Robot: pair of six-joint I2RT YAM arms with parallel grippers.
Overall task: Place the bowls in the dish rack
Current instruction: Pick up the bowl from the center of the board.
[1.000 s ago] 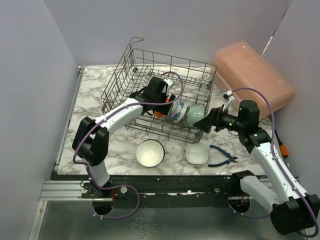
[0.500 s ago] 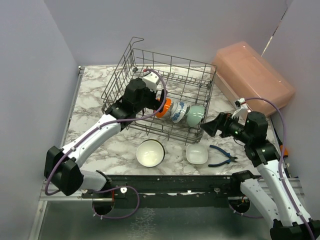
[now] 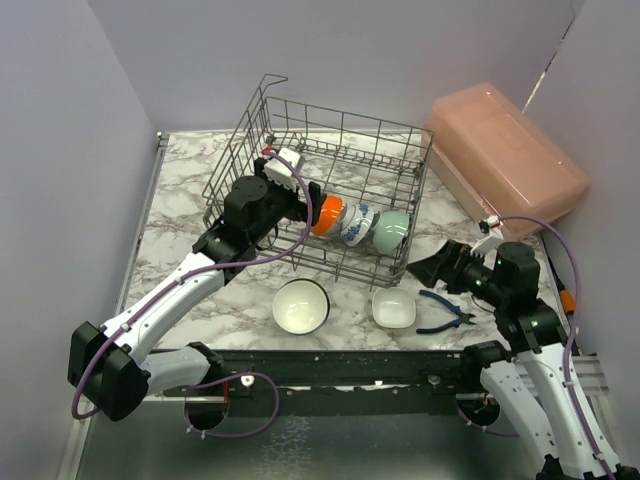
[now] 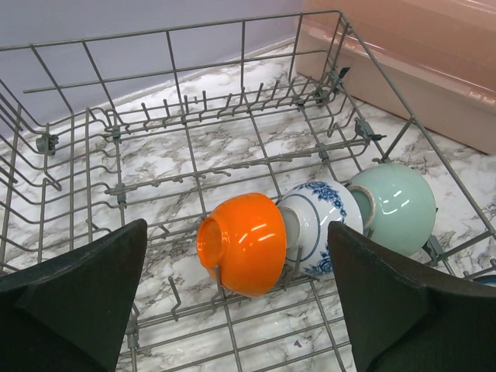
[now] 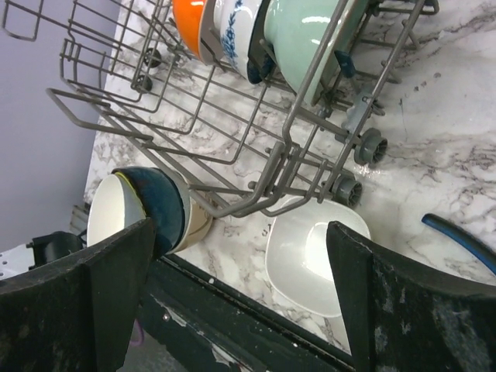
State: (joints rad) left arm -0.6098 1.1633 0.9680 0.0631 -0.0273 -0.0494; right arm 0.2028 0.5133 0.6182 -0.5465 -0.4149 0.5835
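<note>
Glossy orange bowl (image 4: 242, 242) on edge in wire rack (image 4: 242, 62)

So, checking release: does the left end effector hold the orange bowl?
No, the round orange bowl sits racked beyond the open left end effector.

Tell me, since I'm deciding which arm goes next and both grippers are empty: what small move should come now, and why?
Probably lower the right gripper onto the rim of the white bowl. The gripper is open and empty, and that bowl is the closest one to it. It sits on the table outside the dish rack, which has free tines.
</note>
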